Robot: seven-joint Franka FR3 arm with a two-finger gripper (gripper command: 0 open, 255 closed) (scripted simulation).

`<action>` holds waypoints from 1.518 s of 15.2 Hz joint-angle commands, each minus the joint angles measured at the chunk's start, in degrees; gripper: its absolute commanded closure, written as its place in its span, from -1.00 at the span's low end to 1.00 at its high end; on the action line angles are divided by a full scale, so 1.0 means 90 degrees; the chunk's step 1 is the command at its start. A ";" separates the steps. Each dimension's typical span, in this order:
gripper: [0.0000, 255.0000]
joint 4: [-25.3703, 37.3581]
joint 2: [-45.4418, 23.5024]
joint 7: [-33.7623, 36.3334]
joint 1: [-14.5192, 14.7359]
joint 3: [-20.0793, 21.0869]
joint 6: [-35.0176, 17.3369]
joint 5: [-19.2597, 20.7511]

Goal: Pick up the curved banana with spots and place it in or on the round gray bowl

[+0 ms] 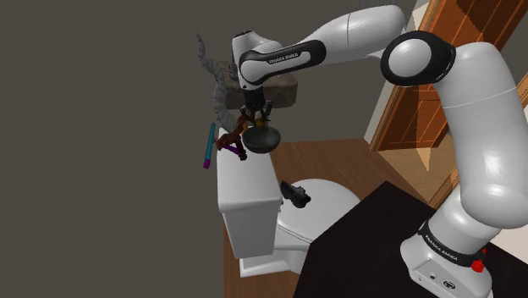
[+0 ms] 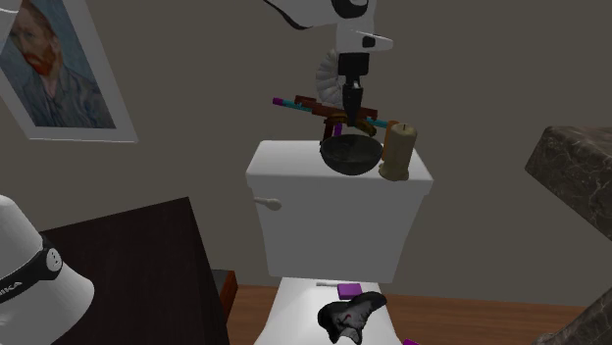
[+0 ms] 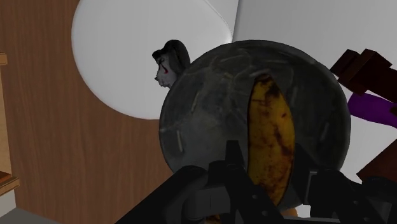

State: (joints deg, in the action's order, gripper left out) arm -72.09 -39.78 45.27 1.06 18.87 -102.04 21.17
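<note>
The pincer hangs straight down over the bowl, which stands on the flat top of a white toilet tank. The banana is held between the pincer's fingers, just above the bowl and across its hollow. Close beside the pincer, on the same tank top and just beside the bowl's rim, stands a stubby tan candle, the nearest thing to crowd the approach. Just behind the pincer lies a tangle of thin brown, teal and purple rods, and a pale ribbed shape rises behind that against the wall. Far below the pincer and in front of the tank, a small black figure with red marks and a flat purple block sit on the smooth white toilet lid, with brown plank floor around it. The bowl is round, dark grey and scuffed with fine pale scratches; the banana is curved, yellow and heavily mottled with brown. A framed portrait hangs on the grey wall, well off to one side of the pincer.
</note>
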 commanded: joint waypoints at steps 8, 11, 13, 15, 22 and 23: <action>1.00 -0.0339 -0.0263 0.0138 -0.0011 -0.0058 -0.0582 0.0104; 1.00 -0.0340 -0.0263 0.0138 -0.0011 -0.0058 -0.0582 0.0104; 1.00 -0.0339 -0.0263 0.0138 -0.0011 -0.0058 -0.0582 0.0104; 1.00 -0.0339 -0.0263 0.0138 -0.0011 -0.0058 -0.0582 0.0104; -1.00 -0.0193 -0.0222 0.0112 0.0018 -0.0040 -0.0399 0.0077; -1.00 -0.0031 -0.0192 0.0086 0.0051 -0.0026 -0.0210 0.0052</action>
State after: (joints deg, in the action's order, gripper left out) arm -73.43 -41.74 46.04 1.16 18.49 -105.28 21.82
